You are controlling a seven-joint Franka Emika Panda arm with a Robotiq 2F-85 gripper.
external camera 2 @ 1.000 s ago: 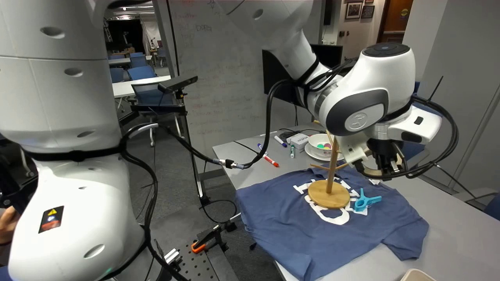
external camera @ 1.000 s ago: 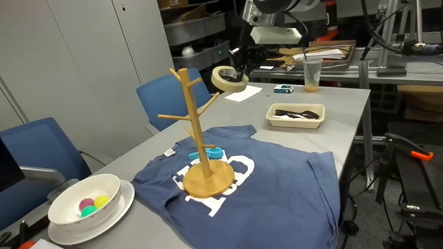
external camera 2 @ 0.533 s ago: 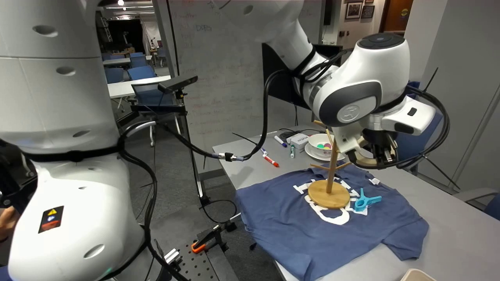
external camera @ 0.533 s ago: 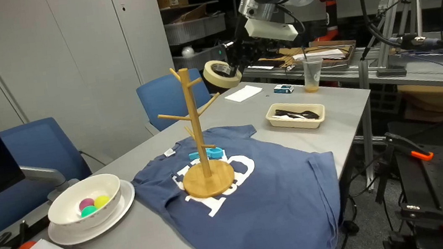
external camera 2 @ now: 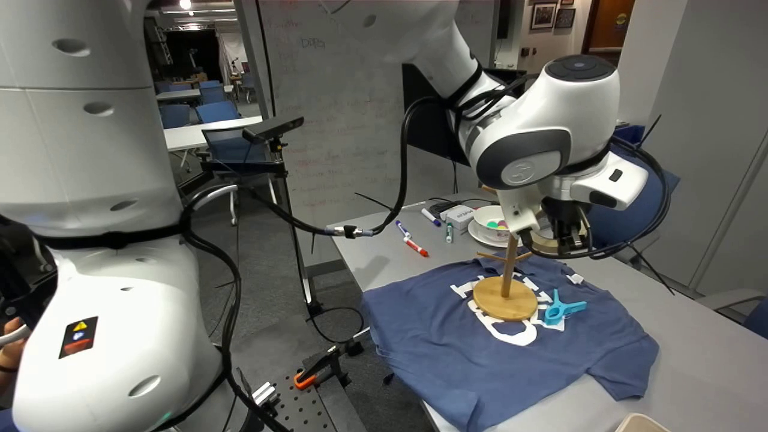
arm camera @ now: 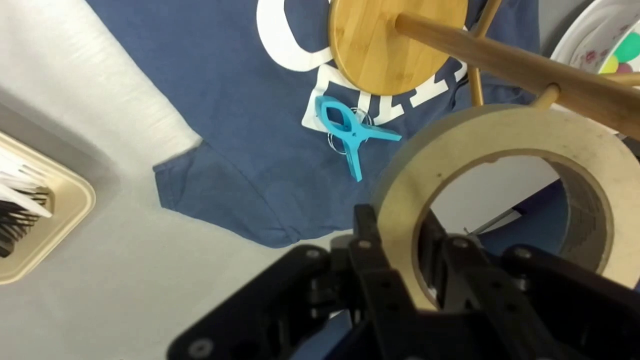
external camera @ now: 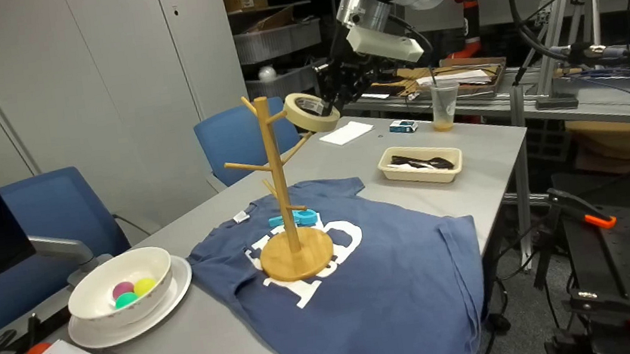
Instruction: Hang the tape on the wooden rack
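the black tool (arm camera: 397, 227) pinches one side of the round cream tape (external camera: 308, 122), up in the air at the upper middle in an exterior view, just right of the top of the wooden rack (external camera: 278, 169), which stands on a blue shirt (external camera: 381, 277) on the gray surface (external camera: 202, 335).

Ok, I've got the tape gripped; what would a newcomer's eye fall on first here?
Most likely the tape, a big cream ring at the right of the wrist view, its band held by the gripper. Next, the wooden rack, standing upright on the blue T-shirt near the middle of an exterior view. Third, perhaps, the coloured balls in the white bowl at the lower left of that view.
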